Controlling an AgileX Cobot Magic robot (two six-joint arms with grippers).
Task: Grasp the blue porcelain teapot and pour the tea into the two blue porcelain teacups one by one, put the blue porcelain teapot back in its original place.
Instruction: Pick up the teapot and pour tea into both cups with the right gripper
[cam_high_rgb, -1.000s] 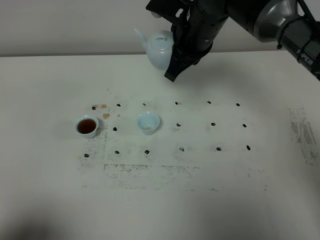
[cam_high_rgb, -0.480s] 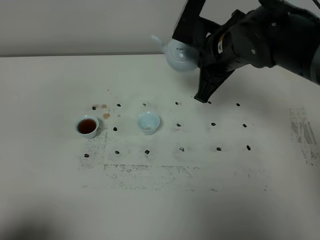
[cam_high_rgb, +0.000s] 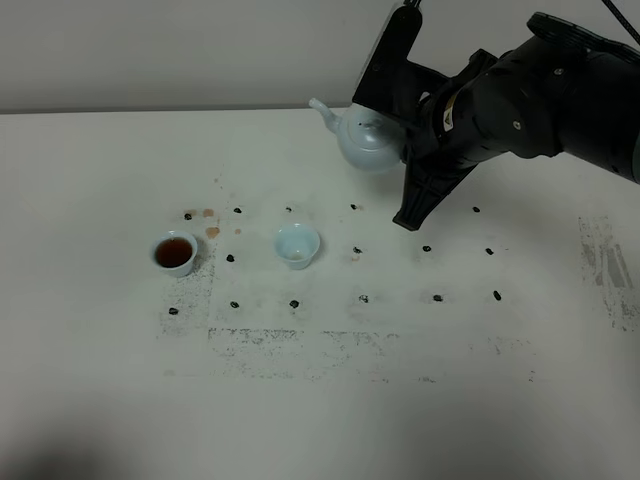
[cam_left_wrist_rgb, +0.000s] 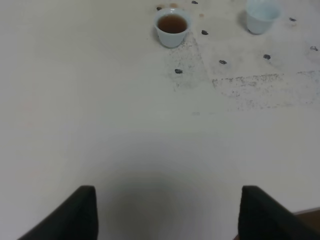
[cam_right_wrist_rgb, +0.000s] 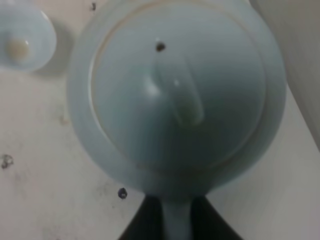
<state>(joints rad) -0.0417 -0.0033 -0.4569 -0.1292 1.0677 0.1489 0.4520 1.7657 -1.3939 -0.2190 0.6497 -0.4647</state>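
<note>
Gripping the teapot (cam_high_rgb: 366, 142), the right gripper (cam_right_wrist_rgb: 176, 222) is clamped shut; the leftmost teacup (cam_left_wrist_rgb: 171, 40) contains reddish-brown tea (cam_left_wrist_rgb: 172, 23).

My right gripper (cam_high_rgb: 404, 138) holds the glossy pale-blue round porcelain teapot (cam_high_rgb: 366, 142) upright. Well off its jaws stand two small pale-blue handleless cups (cam_high_rgb: 297, 245) (cam_high_rgb: 174, 251), the farther holding reddish-brown tea (cam_high_rgb: 174, 254).

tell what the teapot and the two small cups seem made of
The teapot looks like glazed porcelain: pale blue, glossy, with highlights on top. The teacup with tea and the nearly empty teacup seem the same glazed ceramic, judging by matching colour and sheen.
</note>
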